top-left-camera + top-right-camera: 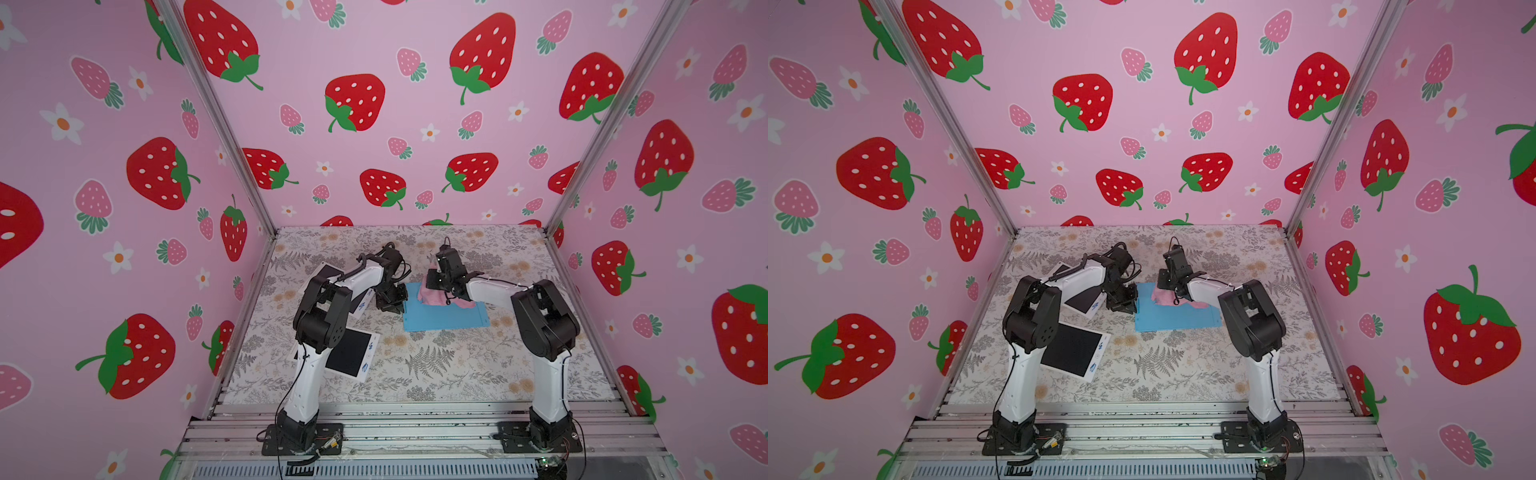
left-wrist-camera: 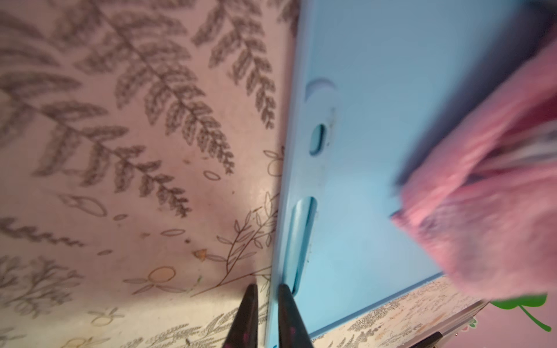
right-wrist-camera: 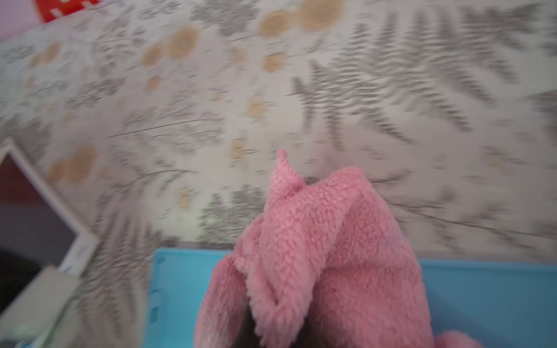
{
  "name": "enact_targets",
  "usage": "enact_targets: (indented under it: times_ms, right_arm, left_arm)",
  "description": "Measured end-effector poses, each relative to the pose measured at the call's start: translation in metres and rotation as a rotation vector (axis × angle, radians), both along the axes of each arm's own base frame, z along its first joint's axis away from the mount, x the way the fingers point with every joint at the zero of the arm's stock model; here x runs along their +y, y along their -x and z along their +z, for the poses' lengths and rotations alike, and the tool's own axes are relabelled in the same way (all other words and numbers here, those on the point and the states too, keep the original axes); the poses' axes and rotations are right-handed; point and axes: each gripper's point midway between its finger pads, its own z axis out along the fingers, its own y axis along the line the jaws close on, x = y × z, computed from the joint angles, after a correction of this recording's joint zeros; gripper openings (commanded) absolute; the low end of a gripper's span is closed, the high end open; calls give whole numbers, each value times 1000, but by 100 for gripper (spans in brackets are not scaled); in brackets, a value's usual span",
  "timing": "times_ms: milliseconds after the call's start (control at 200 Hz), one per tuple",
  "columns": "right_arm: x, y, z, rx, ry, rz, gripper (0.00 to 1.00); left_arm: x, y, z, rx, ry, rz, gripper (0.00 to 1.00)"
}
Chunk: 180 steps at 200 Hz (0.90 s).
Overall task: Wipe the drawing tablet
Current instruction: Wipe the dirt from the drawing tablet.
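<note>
Three drawing tablets lie on the fern-printed tabletop (image 1: 457, 365). One is blue, face down near the middle; the blue drawing tablet (image 1: 444, 318) shows in both top views and close up in the left wrist view (image 2: 376, 120), where its plain back carries one round hole and one long slot beside its edge. The other two are white with dark screens. The nearer white tablet (image 1: 353, 353) sits at the left, partly under the left arm's elbow. The farther white tablet (image 1: 328, 272) is mostly covered by the left forearm, with only corners showing.

One pink cloth (image 1: 432, 296) rests on the far part of the blue tablet. The right end effector (image 1: 440, 286) is clenched on this cloth; in the right wrist view the fluffy pink cloth (image 3: 316, 256) bunches up around the fingers and hides them, with the blue tablet's far edge just beneath it. That view is blurred.

The left end effector (image 2: 268, 319) stands at the blue tablet's left edge. Its two dark fingers (image 2: 289, 316) straddle the thin rim, one on the tabletop side and one over the blue back, nearly closed but not yet pinching the edge.

There are two arms, one mounted at each near corner on the metal rails (image 1: 415, 432).
</note>
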Motion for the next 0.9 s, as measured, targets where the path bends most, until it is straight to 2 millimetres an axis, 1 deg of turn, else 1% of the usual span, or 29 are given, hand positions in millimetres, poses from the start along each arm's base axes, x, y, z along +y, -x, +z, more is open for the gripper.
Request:
enact_targets:
  times_ms: [35,60,85,120,165,265,365,405,475,530,630,670,715,810,900]
  right_arm:
    - [15,6,0,-1,-10,29,0]
    - [23,10,-2,4,-12,44,0]
    - [26,13,-4,6,-11,53,0]
    - [26,13,-5,14,-15,49,0]
    - [18,11,-8,26,-20,29,0]
    - [-11,-8,-11,37,-44,-49,0]
    - [-26,-23,-11,41,-57,-96,0]
    - [-22,-29,-10,36,-60,-96,0]
    - [1,-31,-6,20,-75,-62,0]
    - [20,-25,-5,16,-82,-29,0]
    - [39,-11,-6,28,-89,12,0]
    - [41,-9,-7,32,-91,19,0]
    - [39,-9,-8,35,-92,14,0]
    - [25,-17,-10,39,-90,-15,0]
    - [24,-24,-9,42,-85,-24,0]
  left_arm:
    - [0,0,0,1,7,6,15]
    - [0,-1,0,3,11,11,15]
    - [1,0,0,9,14,15,15]
    - [2,0,1,15,22,23,15]
    - [2,-1,1,21,30,29,15]
    - [2,0,0,26,36,37,15]
    - [2,0,0,38,55,57,15]
    - [3,0,0,42,64,66,15]
    - [3,-1,0,51,85,85,15]
    - [3,-1,0,56,100,95,15]
    - [4,-1,0,67,122,113,15]
    - [4,-1,0,71,129,118,15]
    - [4,-1,0,75,135,122,15]
    - [3,-1,1,80,146,126,14]
    - [2,-1,0,83,153,128,13]
